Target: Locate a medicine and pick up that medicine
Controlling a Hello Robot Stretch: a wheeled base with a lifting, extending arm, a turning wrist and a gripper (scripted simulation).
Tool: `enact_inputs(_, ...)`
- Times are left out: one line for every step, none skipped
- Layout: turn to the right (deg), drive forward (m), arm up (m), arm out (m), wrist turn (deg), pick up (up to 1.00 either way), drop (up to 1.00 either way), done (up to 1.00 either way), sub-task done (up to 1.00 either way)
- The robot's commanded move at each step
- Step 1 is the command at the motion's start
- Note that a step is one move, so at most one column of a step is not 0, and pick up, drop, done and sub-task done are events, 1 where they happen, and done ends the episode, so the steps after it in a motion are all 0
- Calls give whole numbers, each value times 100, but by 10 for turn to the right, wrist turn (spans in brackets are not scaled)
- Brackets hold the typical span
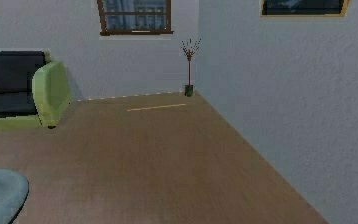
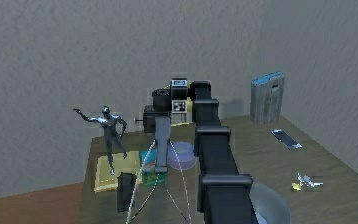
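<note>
The gripper (image 2: 160,150) is out at the brown wooden table (image 2: 249,152), near a silver dancer statuette (image 2: 109,130); whether it holds anything I cannot tell, so the pick-up seems not yet done.

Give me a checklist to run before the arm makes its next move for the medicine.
1. Arm reaches over the table: ok.
2. Medicine identified: cannot tell; the small things at the gripper are too small to name.
3. Gripper's load: cannot tell; things lie on the table behind it.
4. Room beside the statue: cannot tell; it stands close, left of the gripper in the arm side view.
5. Floor ahead for the base: ok, bare wood up to the wall.
</note>
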Motion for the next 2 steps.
enact_inputs(0, 0, 0, 0, 450, 0, 0, 0, 0)
enact_inputs(0, 0, 0, 0, 450, 0, 0, 0, 0)
